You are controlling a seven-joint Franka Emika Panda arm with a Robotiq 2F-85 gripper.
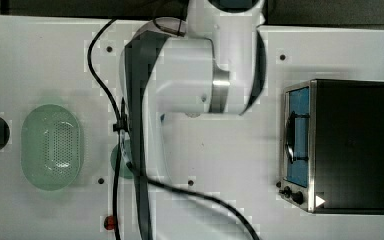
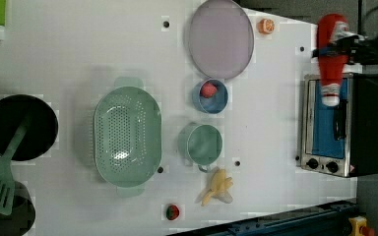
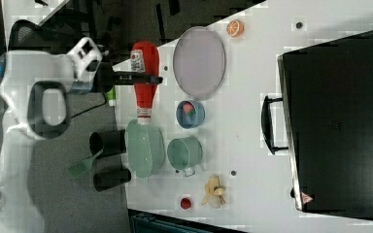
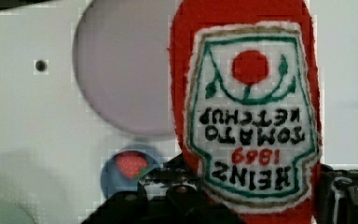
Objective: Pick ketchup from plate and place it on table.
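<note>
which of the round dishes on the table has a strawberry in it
The small blue bowl, between the plate and the green cup. Both of those hold nothing.

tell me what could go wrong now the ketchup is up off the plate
The tool holds the ketchup bottle around its middle, so the soft bottle might tilt or slip.
Setting it down near the blue bowl or the green cup could knock them; bare table looks safer than beside the plate.
</note>
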